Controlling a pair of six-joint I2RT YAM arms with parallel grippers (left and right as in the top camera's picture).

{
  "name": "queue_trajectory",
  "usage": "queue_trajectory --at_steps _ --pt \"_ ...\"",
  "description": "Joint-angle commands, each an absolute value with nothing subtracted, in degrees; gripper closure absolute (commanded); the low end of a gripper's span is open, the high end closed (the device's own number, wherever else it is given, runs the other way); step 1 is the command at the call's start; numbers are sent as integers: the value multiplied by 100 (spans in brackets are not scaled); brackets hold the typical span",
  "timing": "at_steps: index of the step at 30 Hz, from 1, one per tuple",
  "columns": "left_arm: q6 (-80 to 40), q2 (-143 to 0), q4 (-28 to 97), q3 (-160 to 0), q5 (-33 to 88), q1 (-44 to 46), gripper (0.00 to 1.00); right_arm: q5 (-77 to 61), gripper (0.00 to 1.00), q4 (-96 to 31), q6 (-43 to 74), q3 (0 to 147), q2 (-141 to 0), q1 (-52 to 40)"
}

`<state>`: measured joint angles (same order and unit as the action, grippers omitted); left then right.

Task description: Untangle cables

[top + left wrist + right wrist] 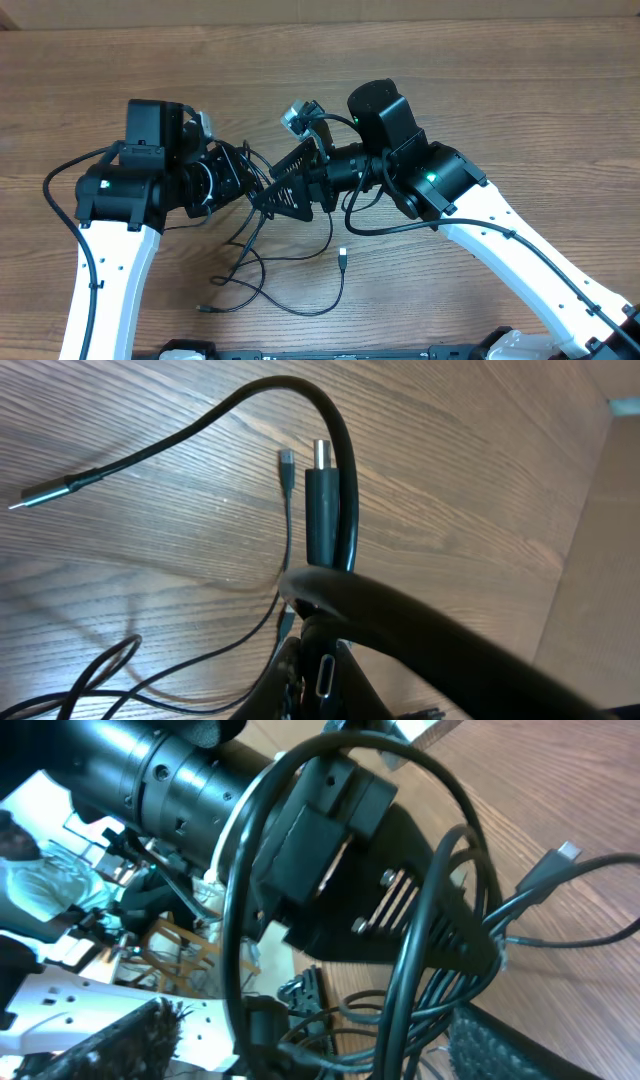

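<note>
- Two arms meet nose to nose over the middle of the wooden counter point(500, 100), with the thin black cables point(338, 440) gathered between them.
- The left end effector point(250, 175) is pinched narrow, and appears to be clamped on the bundle, though its own camera shows the grip only as a dark blur at the bottom edge.
- From that pinch one cord arches up and over, and a plug with a silvery tip point(322, 455) stands beside it.
- The right end effector point(285, 190) stands wide, gripping nothing. One of its textured pads point(505, 1042) sits at the frame's lower right corner and the other at the lower left, with several strands running loose through the gap.
- The rest of the tangle hangs from the meeting point and trails across the counter toward the near edge, so the strands' long axis runs from the pinch down toward the robot's bases.
- A small plug end point(343, 258) lies free on the wood, just to the right of the trailing loops.
- Both arms are at the knot. The left anchors it, so the picking likely falls to the open right one, which would need to close on a single strand, not the bunch.
</note>
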<state>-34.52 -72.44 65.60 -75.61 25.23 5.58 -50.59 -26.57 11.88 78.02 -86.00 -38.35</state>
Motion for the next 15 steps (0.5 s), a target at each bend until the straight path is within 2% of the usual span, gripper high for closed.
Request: queue_trajectory --at_steps 1,2,3,8,15 --pt "-3607 -7227 6565 -7719 2504 720 92 -4910 49 -2620 1037 7909 -8595 -3863" --pt "-3607 -7227 6571 -7752 2506 729 92 -4904 93 -2620 1037 7909 -8595 -3863" --pt "-3607 -7227 6580 -7782 2508 729 92 -4886 96 -2628 1041 7909 -8595 -3861" --pt "-3601 -7225 6632 -7950 2517 729 92 -4523 96 -2735 1109 7909 -8595 -3861" --pt "-3376 -7225 6919 -8289 2552 727 91 -3096 96 -2779 1739 7909 -8595 -3850"
